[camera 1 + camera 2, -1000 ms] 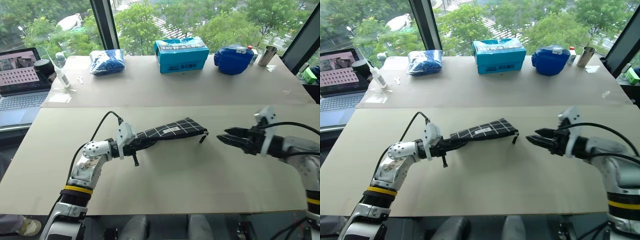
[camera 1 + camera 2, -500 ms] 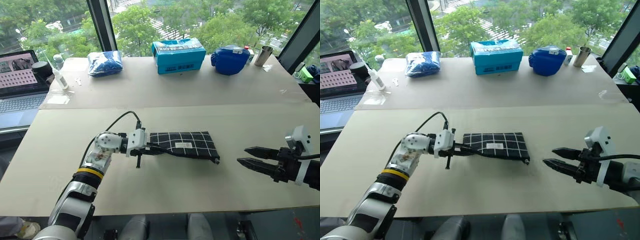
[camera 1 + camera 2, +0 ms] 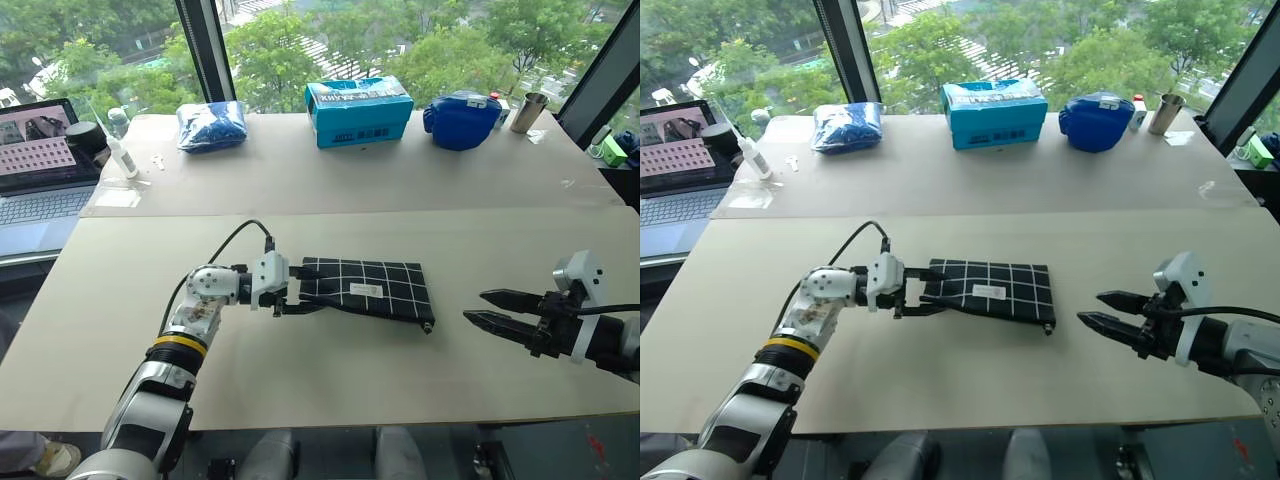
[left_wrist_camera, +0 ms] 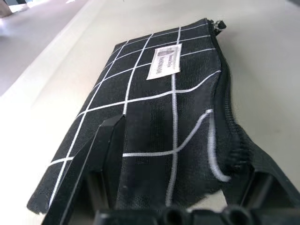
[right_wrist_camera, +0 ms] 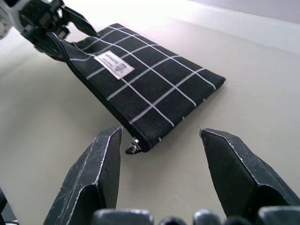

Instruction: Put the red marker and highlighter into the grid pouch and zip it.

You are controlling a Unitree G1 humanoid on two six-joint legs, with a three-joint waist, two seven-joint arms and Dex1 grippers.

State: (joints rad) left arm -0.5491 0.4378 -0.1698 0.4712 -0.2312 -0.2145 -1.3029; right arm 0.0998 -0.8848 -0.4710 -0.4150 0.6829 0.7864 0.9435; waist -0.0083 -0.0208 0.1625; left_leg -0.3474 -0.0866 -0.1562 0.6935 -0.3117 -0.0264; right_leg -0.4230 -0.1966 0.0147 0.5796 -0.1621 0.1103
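Lying flat on the bench (image 3: 330, 370), the grid pouch (image 3: 372, 289) is looking zipped, with no pens showing, so the task is seeming nearly done. The left gripper (image 3: 302, 290) is straddling its end, jaws spread; the right gripper (image 3: 490, 307) is hanging apart, jaws spread.

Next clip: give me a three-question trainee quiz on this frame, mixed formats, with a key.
1. True or false: the grid pouch lies flat on the table.
2. Which gripper is at the pouch's end: left or right?
3. Multiple choice: the right gripper is A) open, apart from the pouch; B) shut on the zipper pull; C) holding a marker.

Key: 1 true; 2 left; 3 A.
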